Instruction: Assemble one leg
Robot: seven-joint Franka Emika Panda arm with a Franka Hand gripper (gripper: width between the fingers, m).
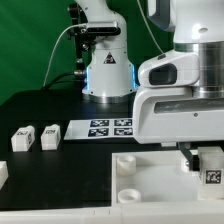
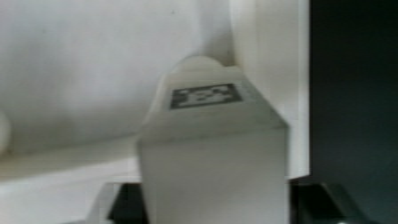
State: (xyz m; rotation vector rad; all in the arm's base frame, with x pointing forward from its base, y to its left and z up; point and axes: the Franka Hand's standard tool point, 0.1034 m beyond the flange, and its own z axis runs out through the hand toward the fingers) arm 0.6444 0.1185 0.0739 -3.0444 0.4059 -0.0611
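Note:
My gripper (image 1: 206,163) is closing around one leg (image 1: 212,172), a small white block with a black-and-white marker, at the exterior view's right. The leg stands in a corner socket of the large white square panel (image 1: 160,195). In the wrist view the leg (image 2: 214,140) stands upright between the dark fingers (image 2: 128,202), its marker facing the camera, with the white panel (image 2: 71,90) behind it. Two more legs (image 1: 22,139) (image 1: 49,135) lie on the black table at the exterior view's left.
The panel has round corner sockets (image 1: 128,162) (image 1: 130,194) on its left side. The marker board (image 1: 110,127) lies flat in front of the arm's base (image 1: 108,75). Another white part (image 1: 3,172) shows at the left edge.

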